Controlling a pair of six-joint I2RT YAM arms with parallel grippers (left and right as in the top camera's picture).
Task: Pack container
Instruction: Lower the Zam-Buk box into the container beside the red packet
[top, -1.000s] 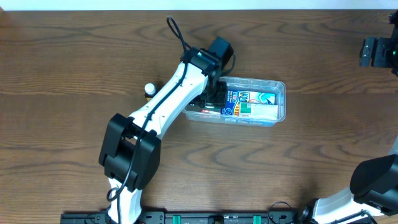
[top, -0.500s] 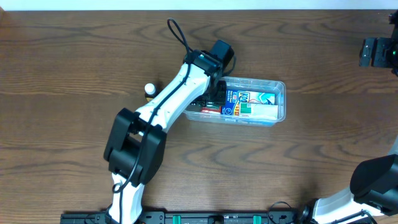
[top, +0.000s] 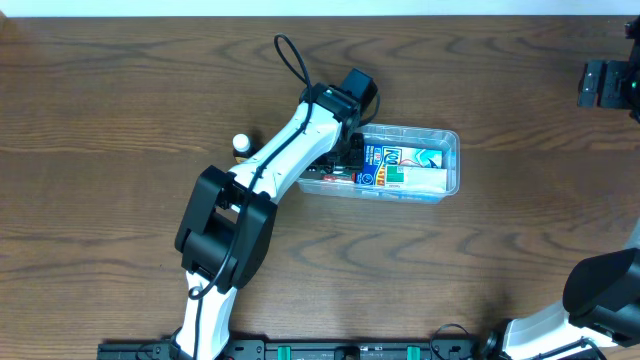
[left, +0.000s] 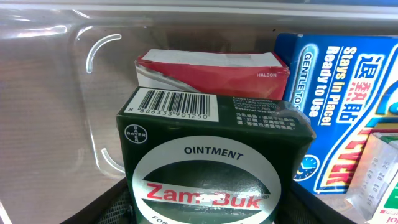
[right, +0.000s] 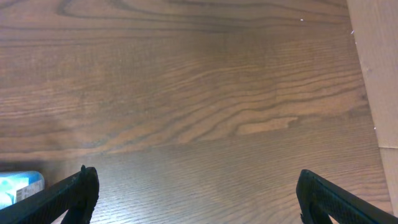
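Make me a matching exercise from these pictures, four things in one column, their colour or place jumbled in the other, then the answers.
1 Zam-Buk ointment box
2 Haleon box
3 Gentle to Use box
4 white-capped bottle

A on the table, outside the container
B red
C blue
D dark green

Pairs: 1-D, 2-B, 3-C, 4-A

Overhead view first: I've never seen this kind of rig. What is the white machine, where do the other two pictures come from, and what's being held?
Two robot arms work at a wooden table, seen from above. The other pictures come from cameras on their wrists. The left gripper holds a green ointment box in the clear container, beside a red box and a blue box. The right gripper hangs open over the table. A small white-capped item sits outside it.
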